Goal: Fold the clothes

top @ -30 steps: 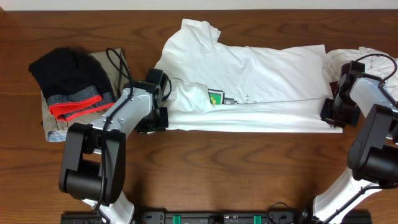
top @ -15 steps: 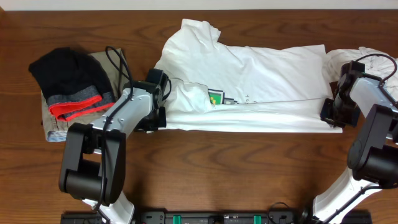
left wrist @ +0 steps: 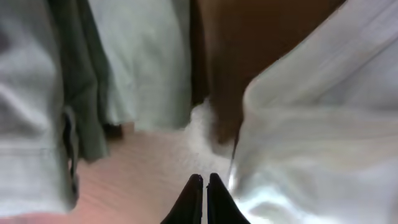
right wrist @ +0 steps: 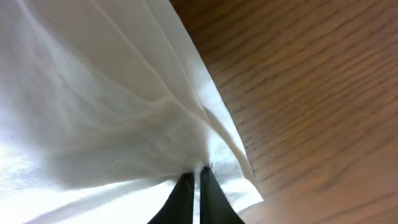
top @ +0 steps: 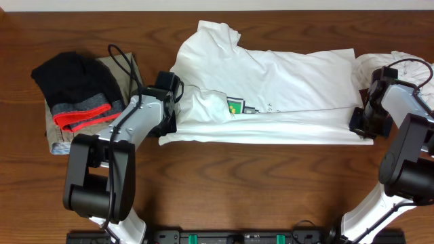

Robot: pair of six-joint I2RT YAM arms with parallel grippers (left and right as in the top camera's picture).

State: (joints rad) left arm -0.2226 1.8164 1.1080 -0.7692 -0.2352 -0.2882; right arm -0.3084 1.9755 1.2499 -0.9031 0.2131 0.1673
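Note:
A white T-shirt [top: 271, 74] with a small green-and-black print [top: 235, 106] lies across the table's middle, its lower part folded into a long band. My left gripper [top: 169, 125] sits at the band's left end. In the left wrist view its jaws [left wrist: 204, 179] are shut, tips over bare wood. The shirt's edge [left wrist: 298, 143] lies against the right finger, and no cloth clearly shows between them. My right gripper [top: 359, 127] is at the shirt's lower right corner. There its jaws [right wrist: 194, 171] are shut on a pinch of the white cloth [right wrist: 93, 93].
A stack stands at the left: a black piece [top: 71, 78] and a grey piece with red trim [top: 85, 115] on a khaki one [top: 61, 139]. Another white garment [top: 400, 62] lies bunched at the far right, behind the right arm. Bare wood runs along the front.
My left gripper has closed and shifted slightly back and to the left, and the shirt's lower left corner now shows in front of it. The right gripper and the shirt have stayed put.

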